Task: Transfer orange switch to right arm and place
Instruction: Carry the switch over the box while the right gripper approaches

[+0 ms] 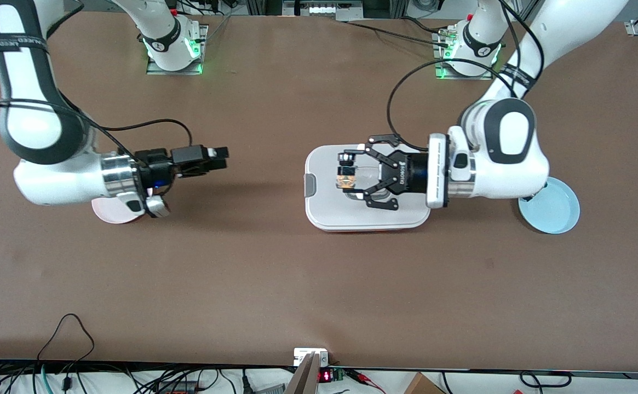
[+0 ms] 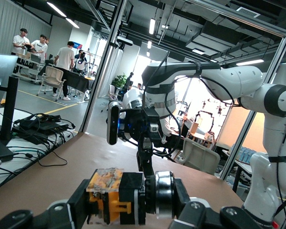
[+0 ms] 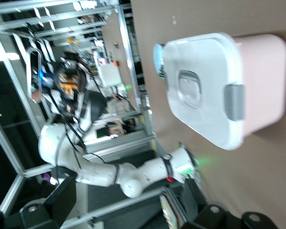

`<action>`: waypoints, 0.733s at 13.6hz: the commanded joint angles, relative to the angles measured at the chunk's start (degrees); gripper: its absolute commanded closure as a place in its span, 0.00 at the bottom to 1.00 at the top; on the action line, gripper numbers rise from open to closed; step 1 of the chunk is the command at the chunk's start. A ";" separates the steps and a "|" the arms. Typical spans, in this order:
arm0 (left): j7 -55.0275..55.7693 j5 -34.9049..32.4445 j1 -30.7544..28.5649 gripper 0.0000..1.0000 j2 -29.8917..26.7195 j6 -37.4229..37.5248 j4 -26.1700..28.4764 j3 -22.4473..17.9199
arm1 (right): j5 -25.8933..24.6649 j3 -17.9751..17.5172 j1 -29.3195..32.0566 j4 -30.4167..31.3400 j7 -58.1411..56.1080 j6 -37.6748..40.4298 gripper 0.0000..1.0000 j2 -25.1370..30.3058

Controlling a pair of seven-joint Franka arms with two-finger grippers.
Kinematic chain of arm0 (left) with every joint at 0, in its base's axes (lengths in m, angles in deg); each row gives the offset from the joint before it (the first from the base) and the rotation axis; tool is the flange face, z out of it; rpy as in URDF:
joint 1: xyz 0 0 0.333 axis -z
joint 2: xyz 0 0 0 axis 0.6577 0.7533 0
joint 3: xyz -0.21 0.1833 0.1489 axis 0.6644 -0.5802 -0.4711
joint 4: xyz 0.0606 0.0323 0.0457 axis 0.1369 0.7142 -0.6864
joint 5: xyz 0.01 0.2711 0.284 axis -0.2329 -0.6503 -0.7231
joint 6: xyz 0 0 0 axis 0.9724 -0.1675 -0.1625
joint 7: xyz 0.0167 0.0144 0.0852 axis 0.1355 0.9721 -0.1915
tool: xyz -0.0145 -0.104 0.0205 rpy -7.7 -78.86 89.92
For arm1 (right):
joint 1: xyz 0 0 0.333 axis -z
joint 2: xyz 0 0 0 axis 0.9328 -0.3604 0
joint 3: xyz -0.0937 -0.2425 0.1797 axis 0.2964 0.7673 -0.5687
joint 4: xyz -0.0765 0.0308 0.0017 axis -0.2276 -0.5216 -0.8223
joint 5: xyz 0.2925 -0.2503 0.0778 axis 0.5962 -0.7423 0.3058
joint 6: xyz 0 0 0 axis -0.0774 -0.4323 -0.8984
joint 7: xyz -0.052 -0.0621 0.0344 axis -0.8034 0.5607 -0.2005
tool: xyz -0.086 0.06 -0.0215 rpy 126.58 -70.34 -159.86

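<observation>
Table (image 1: pixel 275 273): brown, fills most of the front view; both arm bases stand along the top edge of the frame.
Right arm (image 1: pixel 50 164): enters from the upper left of the frame, wrist turned level so it faces the left arm, apparently ready to receive.
Left arm (image 1: pixel 507 158): comes from the upper right, forearm level at centre right, pointing at the right arm.
Lidded container (image 1: pixel 329 213): white lid with grey latches over a pink body, centre of the frame, directly under the left gripper.
Blue plate (image 1: pixel 557 210): right of centre, partly hidden by the left wrist.
Pink plate (image 1: pixel 108 210): lower left of centre, under the right wrist; probably the place target.
Left gripper (image 1: pixel 349 178): over the container lid, jaws pinching the orange switch, held out sideways for the handover.
Right gripper (image 1: pixel 223 156): over bare table, well apart from the switch; jaws fully open.
Orange switch (image 2: pixel 109 193): bottom centre of the left wrist view, between the left fingers (image 2: pixel 66 207), cap sideways.
</observation>
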 commanded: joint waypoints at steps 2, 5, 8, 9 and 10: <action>-8.82 8.46 2.54 0.85 0.24 -4.30 2.07 1.40 | 10.93 0.10 -5.21 2.56 3.05 -8.19 0.00 1.35; -9.01 8.73 2.72 0.85 0.33 -4.30 2.08 1.40 | 17.61 0.10 -8.81 2.82 4.20 -13.29 0.00 1.35; -9.01 8.74 2.72 0.85 0.42 -4.30 2.60 1.40 | 20.70 0.01 -10.75 2.65 5.78 -16.02 0.00 1.35; -9.01 8.74 2.72 0.85 0.42 -4.30 2.60 1.40 | 22.02 0.01 -11.28 2.56 5.96 -16.90 0.00 1.35; -9.01 8.74 2.80 0.85 0.42 -4.30 2.60 1.40 | 23.33 0.01 -12.07 2.47 6.14 -17.86 0.00 1.35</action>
